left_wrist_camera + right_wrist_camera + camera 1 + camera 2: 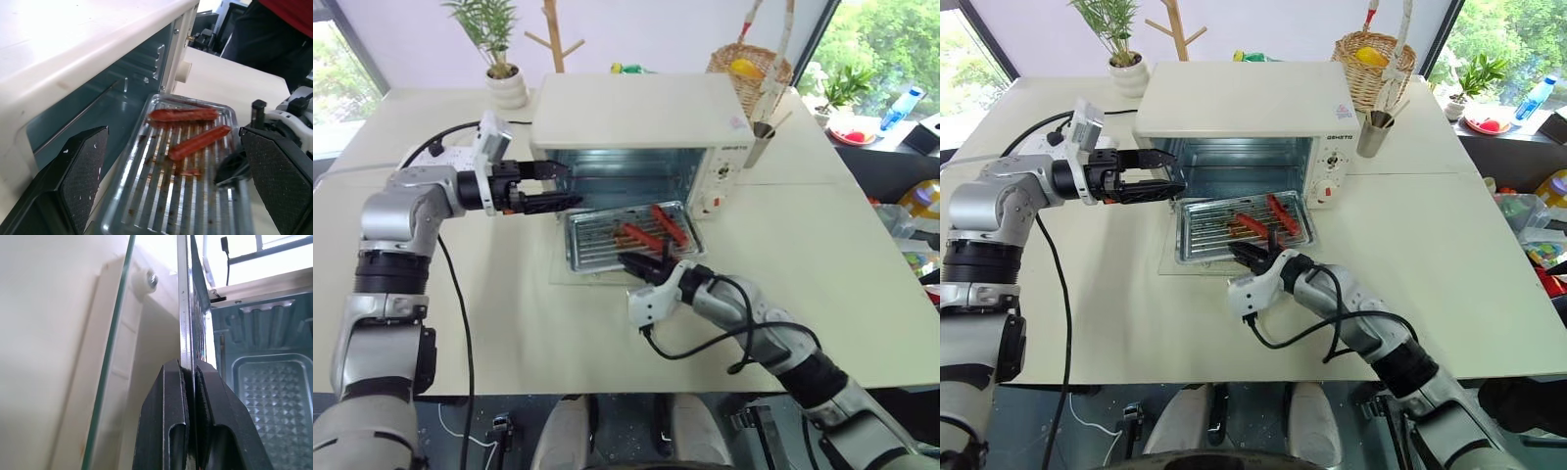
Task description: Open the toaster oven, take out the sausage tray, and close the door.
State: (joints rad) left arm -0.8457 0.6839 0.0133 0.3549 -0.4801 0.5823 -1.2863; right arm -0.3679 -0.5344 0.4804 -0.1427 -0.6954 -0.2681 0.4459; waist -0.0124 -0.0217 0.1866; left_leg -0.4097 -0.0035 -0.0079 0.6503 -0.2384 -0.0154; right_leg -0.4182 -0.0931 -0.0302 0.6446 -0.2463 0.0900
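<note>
Your sausage tray [628,238] sits out of the toaster oven [641,122], held above the lowered glass door [564,272] just in front of the open cavity, its long axis running parallel to the oven's front. Your right gripper [639,265] is the nearer one: it meets the tray at the middle of its near long edge, fingers pinched almost shut on the thin metal rim, as the right wrist view confirms. So the tray lies straight ahead of those fingers, and pulling it clear means drawing it toward the near edge of the table [862,245]. Your left gripper [551,186] hovers at the oven's left front corner, jaws spread wide, holding nothing, above the tray's left end.
</note>
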